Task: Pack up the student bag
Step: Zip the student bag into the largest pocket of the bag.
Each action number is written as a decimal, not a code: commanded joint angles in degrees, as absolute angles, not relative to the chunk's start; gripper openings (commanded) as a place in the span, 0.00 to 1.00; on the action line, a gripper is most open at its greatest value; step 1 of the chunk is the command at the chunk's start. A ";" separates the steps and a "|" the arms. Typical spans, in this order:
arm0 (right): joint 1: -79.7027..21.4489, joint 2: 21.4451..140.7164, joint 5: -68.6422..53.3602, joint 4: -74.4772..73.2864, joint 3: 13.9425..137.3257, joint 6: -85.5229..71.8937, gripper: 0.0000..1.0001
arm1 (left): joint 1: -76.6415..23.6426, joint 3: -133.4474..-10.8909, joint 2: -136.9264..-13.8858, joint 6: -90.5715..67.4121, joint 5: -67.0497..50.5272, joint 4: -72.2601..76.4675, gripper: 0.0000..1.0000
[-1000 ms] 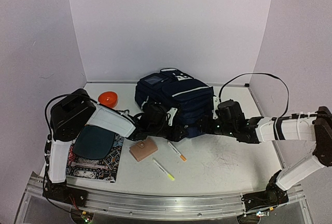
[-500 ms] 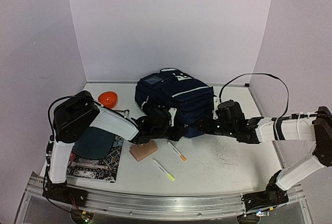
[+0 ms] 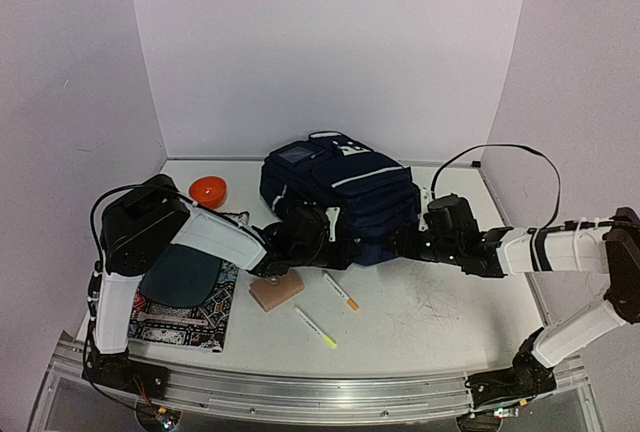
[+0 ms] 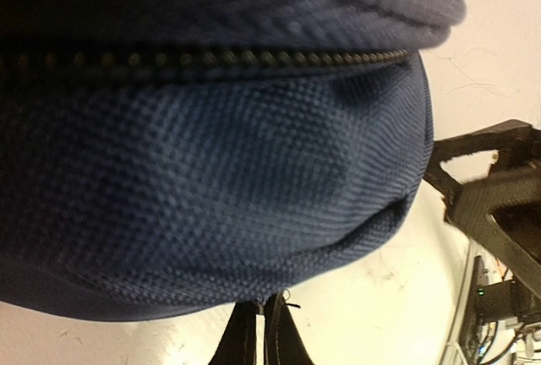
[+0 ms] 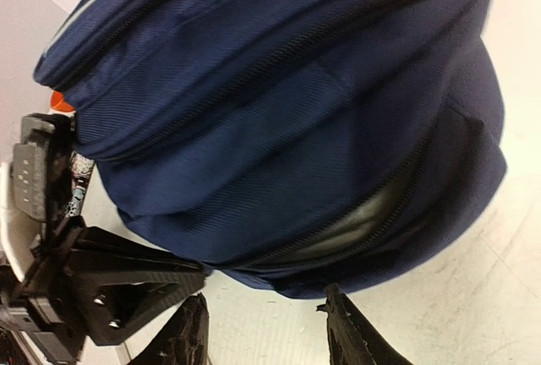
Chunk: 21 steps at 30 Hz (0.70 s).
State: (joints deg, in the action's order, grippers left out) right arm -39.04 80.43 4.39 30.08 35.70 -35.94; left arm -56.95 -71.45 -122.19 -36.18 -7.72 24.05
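The student bag (image 3: 338, 192) lies at the back of the worktop (image 3: 430, 302), between both arms. Within the last second the left end effector (image 4: 260, 318) has snapped closed against the bag's lower seam. It may be pinching fabric or a zip pull, but we cannot tell. We judge that opening is starting. The right end effector (image 5: 264, 293) stands half-spread and empty. Coarse woven navy cloth bulges roundly under a toothed zip (image 4: 211, 57).
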 commanded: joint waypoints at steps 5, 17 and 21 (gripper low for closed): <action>-32.74 75.60 -1.27 30.13 36.58 -36.10 0.53 | -58.40 -70.60 -119.05 -38.98 -11.89 25.59 0.00; -32.52 78.16 -15.11 25.22 39.47 -33.50 0.53 | -60.52 -68.73 -116.71 -36.55 -11.53 23.96 0.00; -32.52 79.78 -21.30 29.49 37.63 -36.74 0.53 | -60.53 -68.76 -116.76 -37.76 -13.78 24.08 0.00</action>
State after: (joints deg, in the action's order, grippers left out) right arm -32.42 78.10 -12.52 26.66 38.82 -34.23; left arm -59.11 -69.29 -120.27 -37.58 -9.12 23.03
